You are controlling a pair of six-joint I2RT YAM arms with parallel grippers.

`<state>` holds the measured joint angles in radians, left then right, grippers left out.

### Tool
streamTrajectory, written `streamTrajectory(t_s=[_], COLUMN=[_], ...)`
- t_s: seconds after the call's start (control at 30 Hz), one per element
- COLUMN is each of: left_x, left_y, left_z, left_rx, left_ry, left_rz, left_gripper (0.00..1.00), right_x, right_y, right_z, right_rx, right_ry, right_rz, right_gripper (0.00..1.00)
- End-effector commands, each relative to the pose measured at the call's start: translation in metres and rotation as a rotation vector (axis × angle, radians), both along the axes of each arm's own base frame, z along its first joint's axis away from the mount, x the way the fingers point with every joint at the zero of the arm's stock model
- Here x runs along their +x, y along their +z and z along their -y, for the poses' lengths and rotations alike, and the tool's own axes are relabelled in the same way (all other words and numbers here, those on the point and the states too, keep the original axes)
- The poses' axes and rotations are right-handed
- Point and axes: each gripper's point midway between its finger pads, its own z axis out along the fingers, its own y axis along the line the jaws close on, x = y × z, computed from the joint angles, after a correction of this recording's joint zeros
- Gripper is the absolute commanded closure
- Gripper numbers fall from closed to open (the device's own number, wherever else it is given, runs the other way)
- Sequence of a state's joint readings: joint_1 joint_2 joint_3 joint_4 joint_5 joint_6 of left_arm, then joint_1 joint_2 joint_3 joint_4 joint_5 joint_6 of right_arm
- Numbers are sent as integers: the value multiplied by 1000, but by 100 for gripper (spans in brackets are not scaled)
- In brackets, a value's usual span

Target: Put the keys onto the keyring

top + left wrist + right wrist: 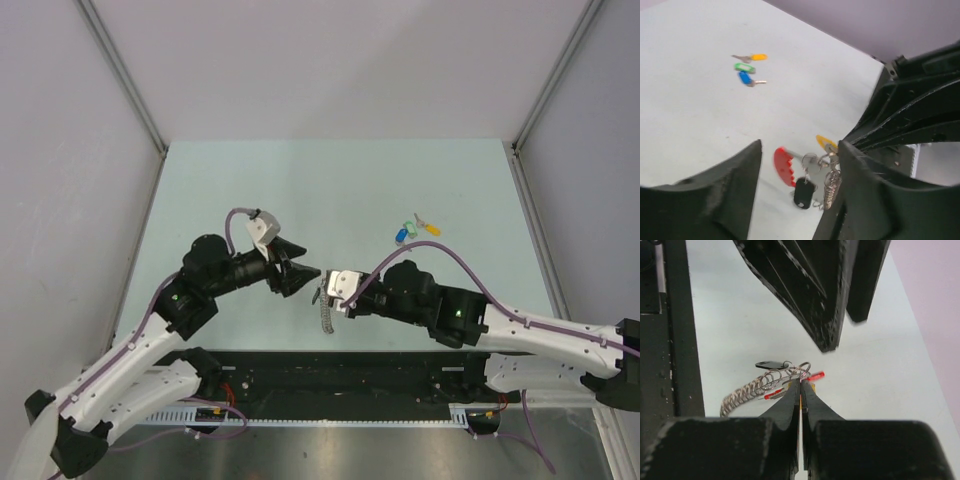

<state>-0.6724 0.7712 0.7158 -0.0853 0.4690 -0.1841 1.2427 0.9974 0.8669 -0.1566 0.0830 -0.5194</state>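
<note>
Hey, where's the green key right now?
In the top view the green key lies loose on the right half of the table, between the yellow key and the blue key.

Three loose keys (745,67), yellow, green and blue, three more keys (803,192) on one silver keyring (783,166)

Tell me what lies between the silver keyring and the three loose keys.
Only bare pale tabletop separates the silver metal keyring from the loose yellow-, green- and blue-headed keys, seen in the left wrist view.
</note>
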Motion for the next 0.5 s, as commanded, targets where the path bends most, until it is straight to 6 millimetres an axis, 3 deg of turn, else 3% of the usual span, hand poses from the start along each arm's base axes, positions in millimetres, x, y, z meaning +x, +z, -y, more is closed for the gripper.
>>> streamTrajectory(t_s=[0.0,0.03,0.13,0.27,0.47], left_x=[30,31,50,65,79], left_y=[39,46,60,60,12], left_z=[-31,-39,-74,-114,-157], left_rx=[-41,-46,-63,-89,-88], left_ry=[235,272,493,712,891], left_rz=[115,133,163,131,-21], left_gripper=[26,14,0,0,0], right_x=[18,20,25,32,51], right_y=[20,20,21,21,24], right_z=[11,14,22,33,44], right_rx=[76,78,82,95,151], right_ry=[-81,-91,-119,-177,-280], right_rz=[-6,-8,-22,-52,-121], right_gripper=[100,100,100,100,100])
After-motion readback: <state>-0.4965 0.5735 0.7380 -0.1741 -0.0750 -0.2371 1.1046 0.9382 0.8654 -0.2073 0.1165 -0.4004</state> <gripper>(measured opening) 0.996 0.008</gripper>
